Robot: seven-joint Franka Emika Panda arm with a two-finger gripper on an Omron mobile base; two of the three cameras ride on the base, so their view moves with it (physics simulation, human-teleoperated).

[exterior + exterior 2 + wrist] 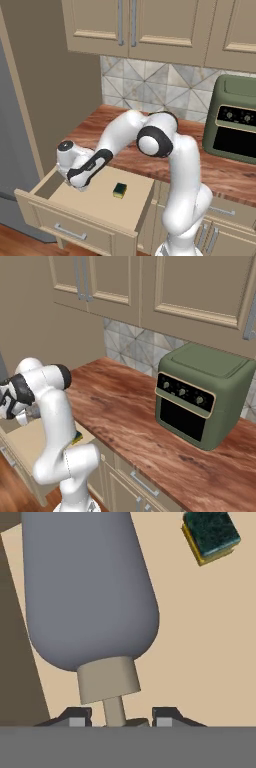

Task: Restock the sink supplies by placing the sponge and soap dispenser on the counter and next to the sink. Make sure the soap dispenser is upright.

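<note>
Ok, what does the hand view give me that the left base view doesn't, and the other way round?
Hand view alone: the soap dispenser lying on the drawer floor, its tan pump stem between the fingertips of the gripper.

Left base view alone: the open drawer's place under the counter, the green oven, the wall cabinets and the arm's reach down into the drawer.

Both: the sponge on the drawer floor, apart from the gripper.

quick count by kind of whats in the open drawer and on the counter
sponge: 1, in the drawer
soap dispenser: 1, in the drawer, pump end between the gripper fingertips
green oven: 1, on the counter
total: 3
</note>
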